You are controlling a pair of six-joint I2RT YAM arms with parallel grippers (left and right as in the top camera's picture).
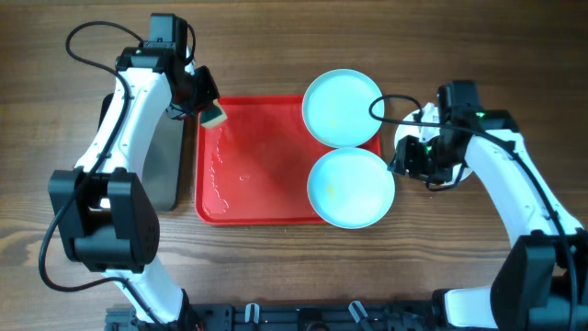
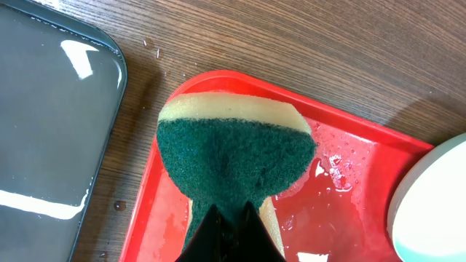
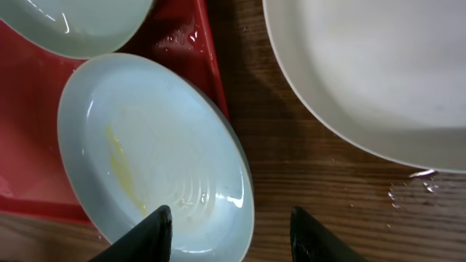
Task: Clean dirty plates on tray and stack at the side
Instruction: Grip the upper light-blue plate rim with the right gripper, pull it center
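My left gripper [image 2: 233, 218] is clamped on a sponge [image 2: 237, 156], green scouring face towards the wrist camera and yellow foam showing along its far edge. It hangs over the far left corner of the red tray [image 1: 257, 175], whose floor is wet with beads and streaks of water. Just left of that corner, on the wooden table [image 1: 276, 267], sits a dark metal tray [image 2: 44, 131] holding water.

My right gripper [image 3: 229, 212] has its fingers [image 3: 156, 229] apart, and the right-hand rim of the near turquoise plate [image 3: 145, 153] lies in the gap between them. I cannot tell whether either finger touches it. This plate carries a yellowish smear [image 3: 120, 164] and overhangs the tray's right edge. The far turquoise plate [image 1: 342, 108] lies beside it, jutting over the tray's far rim. The cream-white plate [image 3: 378, 73] rests on the table just right of the tray, off it altogether
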